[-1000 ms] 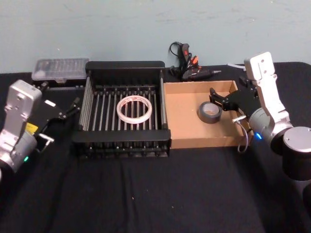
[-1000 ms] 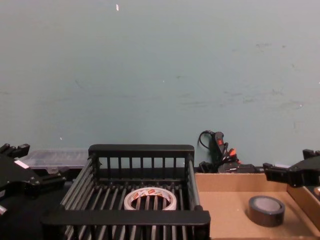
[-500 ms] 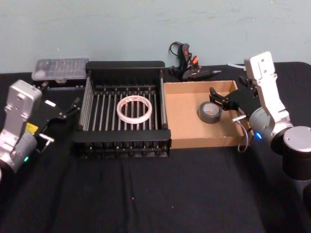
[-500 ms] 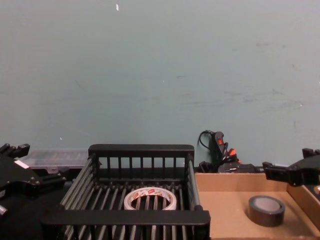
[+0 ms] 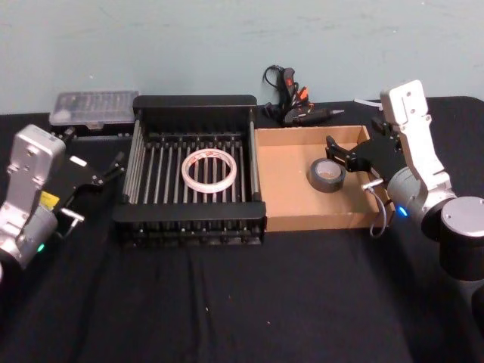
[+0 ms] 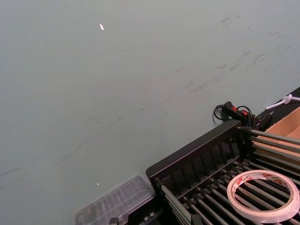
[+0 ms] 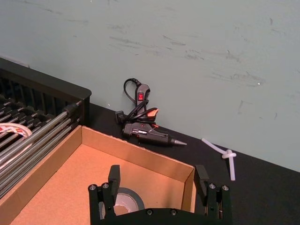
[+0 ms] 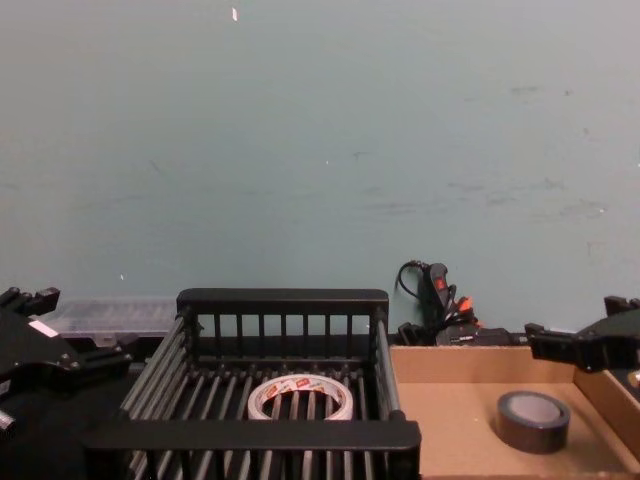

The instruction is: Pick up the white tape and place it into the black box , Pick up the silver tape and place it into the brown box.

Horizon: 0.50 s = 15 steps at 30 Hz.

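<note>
Left pincer (image 5: 97,168): over the black bench (image 5: 227,302) at far left, just beside the black box's left wall, not touching it. Fingers spread, holding nothing.

Clear plastic case (image 5: 94,108): at the back left of the bench, against the wall, behind the left pincer.

Black box (image 5: 189,214): left of centre, slatted sides and bar floor. The white tape (image 5: 209,169) lies flat on the bars, roughly mid-floor, slightly toward the right wall. Red print visible on its inner core in the left wrist view (image 6: 263,195).

Glue gun (image 5: 296,106) with coiled black cord: on the bench behind the gap between the two boxes, near the wall.

Brown box (image 5: 291,204): immediately right of the black box, side walls touching or nearly so. The silver tape (image 5: 327,175) lies flat on the cardboard floor near the middle of the tray, slightly to the right.

Right pincer (image 5: 349,160): above the brown box's right wall, just beside the silver tape. Fingers spread wide, empty; one fingertip (image 7: 114,174) stands over the roll without contact.

White stick (image 7: 220,151): on the bench behind the right pincer.
</note>
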Available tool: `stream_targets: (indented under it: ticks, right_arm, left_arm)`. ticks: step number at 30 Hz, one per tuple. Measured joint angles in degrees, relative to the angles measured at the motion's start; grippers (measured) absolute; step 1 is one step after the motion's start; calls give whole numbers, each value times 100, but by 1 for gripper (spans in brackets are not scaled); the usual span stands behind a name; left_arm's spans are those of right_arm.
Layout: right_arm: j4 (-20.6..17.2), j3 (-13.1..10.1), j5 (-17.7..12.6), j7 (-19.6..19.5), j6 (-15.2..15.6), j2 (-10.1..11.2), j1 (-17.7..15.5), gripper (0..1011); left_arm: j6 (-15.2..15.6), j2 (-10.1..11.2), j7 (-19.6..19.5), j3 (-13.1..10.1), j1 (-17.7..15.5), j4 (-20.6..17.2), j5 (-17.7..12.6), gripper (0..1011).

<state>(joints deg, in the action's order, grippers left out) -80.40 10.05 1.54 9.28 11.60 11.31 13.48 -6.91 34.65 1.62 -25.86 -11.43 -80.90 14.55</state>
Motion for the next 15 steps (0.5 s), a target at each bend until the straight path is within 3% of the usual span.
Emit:
stream_targets:
  ticks: [15]
  right_arm:
    - [0, 0, -1, 0, 1, 0, 0, 1002]
  left_arm:
    - [0, 0, 0, 0, 0, 0, 0, 1001]
